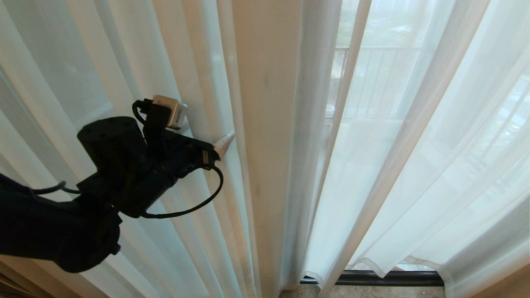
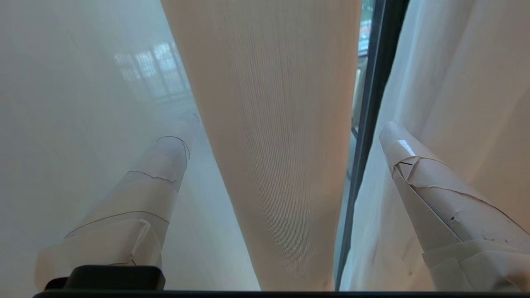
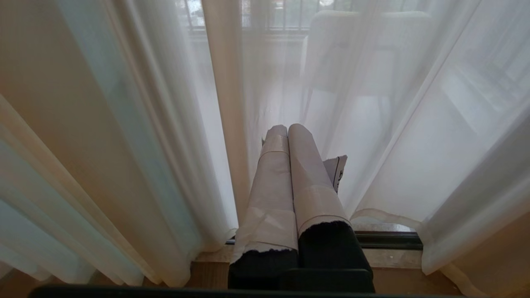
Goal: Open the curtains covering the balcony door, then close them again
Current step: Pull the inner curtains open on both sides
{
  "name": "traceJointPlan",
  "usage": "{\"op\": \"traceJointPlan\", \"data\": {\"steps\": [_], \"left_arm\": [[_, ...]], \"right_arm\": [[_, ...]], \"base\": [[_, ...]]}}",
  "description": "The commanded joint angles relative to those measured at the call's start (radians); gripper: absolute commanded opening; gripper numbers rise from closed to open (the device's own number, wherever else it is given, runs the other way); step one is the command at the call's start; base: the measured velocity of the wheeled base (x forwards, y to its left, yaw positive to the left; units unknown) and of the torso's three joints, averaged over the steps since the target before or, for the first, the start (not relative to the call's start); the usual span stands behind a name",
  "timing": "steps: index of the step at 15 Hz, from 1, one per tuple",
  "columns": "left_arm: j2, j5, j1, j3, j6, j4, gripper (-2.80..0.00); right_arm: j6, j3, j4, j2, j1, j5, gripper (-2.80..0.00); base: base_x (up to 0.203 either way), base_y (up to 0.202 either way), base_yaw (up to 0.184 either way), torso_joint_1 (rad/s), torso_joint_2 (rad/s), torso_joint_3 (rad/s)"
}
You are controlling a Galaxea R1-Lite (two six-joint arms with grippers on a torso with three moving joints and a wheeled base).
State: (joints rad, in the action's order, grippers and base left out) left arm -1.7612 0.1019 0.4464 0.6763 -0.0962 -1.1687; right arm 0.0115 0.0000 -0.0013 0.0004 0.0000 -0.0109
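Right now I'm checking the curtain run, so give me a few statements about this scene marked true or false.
1. The left gripper is open, with a fold of the curtains between its fingers. True.
2. The right gripper is open. False: its fingers are pressed together.
3. The right gripper holds curtain fabric. False: it holds nothing.
4. A dark door frame shows through a gap in the curtains. True.
5. The curtains cover the door almost fully. True.

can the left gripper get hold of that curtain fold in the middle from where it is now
Probably yes. The left gripper is open, its fingers straddling a fold of the curtains in the left wrist view. Closing should catch it, though sheer fabric may slip.
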Motion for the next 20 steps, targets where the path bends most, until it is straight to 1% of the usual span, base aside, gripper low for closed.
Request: {"op": "traceJointPlan", "data": {"steps": [1, 3, 4, 8, 11, 14, 16, 20], "left_arm": [[-0.023, 0.005, 0.000, 0.002, 0.000, -0.022, 0.00], [-0.027, 0.006, 0.000, 0.000, -0.004, -0.024, -0.05], [-0.029, 0.007, 0.002, 0.000, -0.004, -0.025, -2.80], [-0.020, 0.007, 0.002, 0.000, -0.004, -0.025, -2.80], [-0.005, 0.040, 0.000, 0.000, -0.001, -0.026, -2.80], [0.004, 0.042, -0.006, -0.007, 0.013, -0.070, -2.80], [0.022, 0.042, -0.018, -0.014, 0.006, -0.072, -2.80], [0.088, 0.045, -0.025, -0.075, 0.006, -0.071, -2.80]], "right_arm": [[0.001, 0.000, 0.000, 0.000, 0.000, 0.000, -2.80], [-0.001, 0.000, 0.000, 0.000, 0.000, 0.000, -2.80], [0.001, 0.000, 0.000, 0.000, 0.000, 0.000, -2.80], [0.000, 0.000, 0.000, 0.000, 0.000, 0.000, -2.80], [0.000, 0.000, 0.000, 0.000, 0.000, 0.000, -2.80], [0.000, 0.000, 0.000, 0.000, 0.000, 0.000, -2.80], [0.000, 0.000, 0.000, 0.000, 0.000, 0.000, -2.80], [0.001, 0.000, 0.000, 0.000, -0.001, 0.000, -2.80]], "base": [[0.000, 0.000, 0.000, 0.000, 0.00, 0.000], [0.000, 0.000, 0.000, 0.000, 0.00, 0.000], [0.000, 0.000, 0.000, 0.000, 0.00, 0.000], [0.000, 0.000, 0.000, 0.000, 0.00, 0.000], [0.000, 0.000, 0.000, 0.000, 0.00, 0.000], [0.000, 0.000, 0.000, 0.000, 0.00, 0.000], [0.000, 0.000, 0.000, 0.000, 0.00, 0.000], [0.000, 0.000, 0.000, 0.000, 0.00, 0.000]]}}
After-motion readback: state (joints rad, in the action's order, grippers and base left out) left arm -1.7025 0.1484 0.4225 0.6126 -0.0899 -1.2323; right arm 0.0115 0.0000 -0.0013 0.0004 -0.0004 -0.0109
